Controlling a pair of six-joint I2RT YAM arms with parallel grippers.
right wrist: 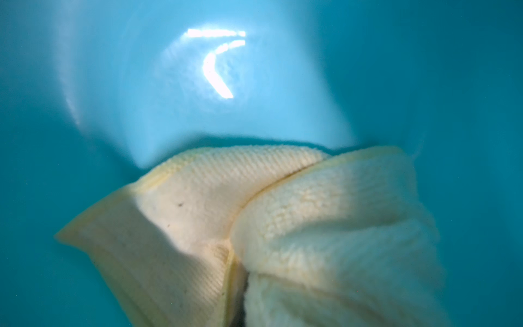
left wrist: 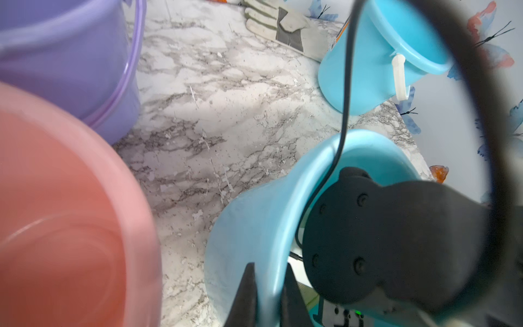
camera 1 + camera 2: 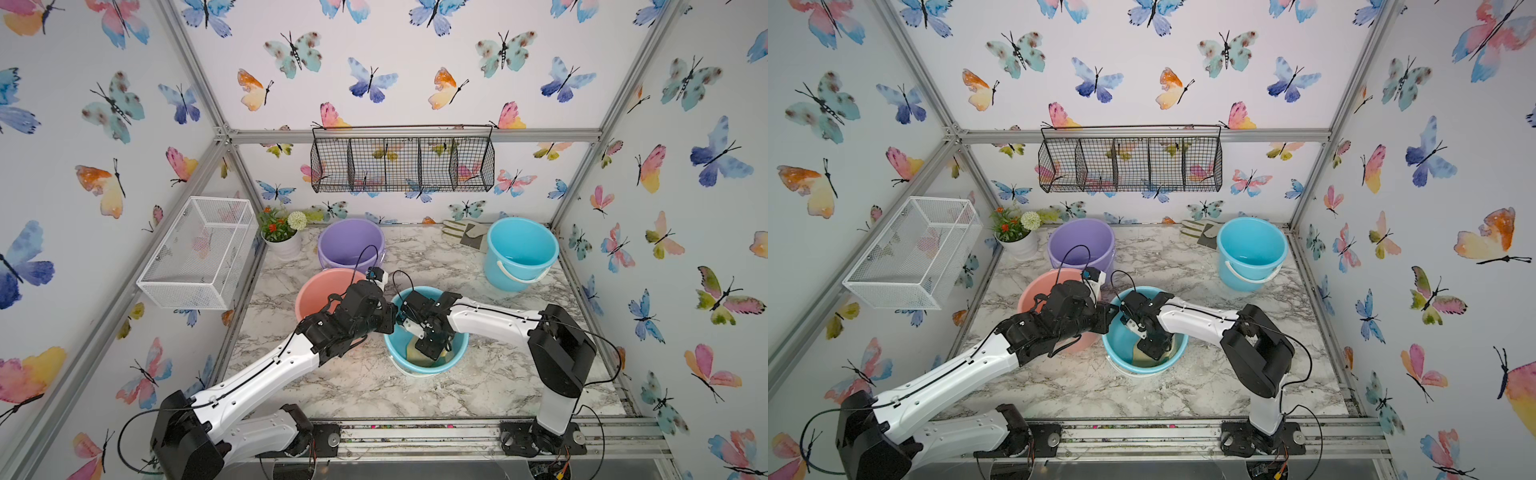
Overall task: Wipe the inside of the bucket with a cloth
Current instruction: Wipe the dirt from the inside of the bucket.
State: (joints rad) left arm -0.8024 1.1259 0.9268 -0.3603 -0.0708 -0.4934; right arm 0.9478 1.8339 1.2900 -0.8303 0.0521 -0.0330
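Observation:
A light blue bucket (image 3: pixel 428 368) (image 3: pixel 1142 368) stands mid-table. My left gripper (image 3: pixel 395 316) (image 3: pixel 1113 311) is shut on its rim; in the left wrist view the two black fingers (image 2: pixel 249 297) straddle the blue bucket wall (image 2: pixel 254 226). My right gripper (image 3: pixel 432 349) (image 3: pixel 1156 349) reaches down inside the bucket, shut on the pale yellow cloth (image 3: pixel 413 351) (image 3: pixel 1140 353). In the right wrist view the bunched cloth (image 1: pixel 254 212) presses against the bucket's teal inner surface (image 1: pixel 169 85) and hides the fingertips.
A pink bucket (image 3: pixel 301 297) stands just left of the blue one, under my left arm, with a purple bucket (image 3: pixel 332 264) behind it. A second blue bucket (image 3: pixel 511 278) and a beige glove (image 3: pixel 465 235) sit back right. A flower pot (image 3: pixel 282 245) is back left.

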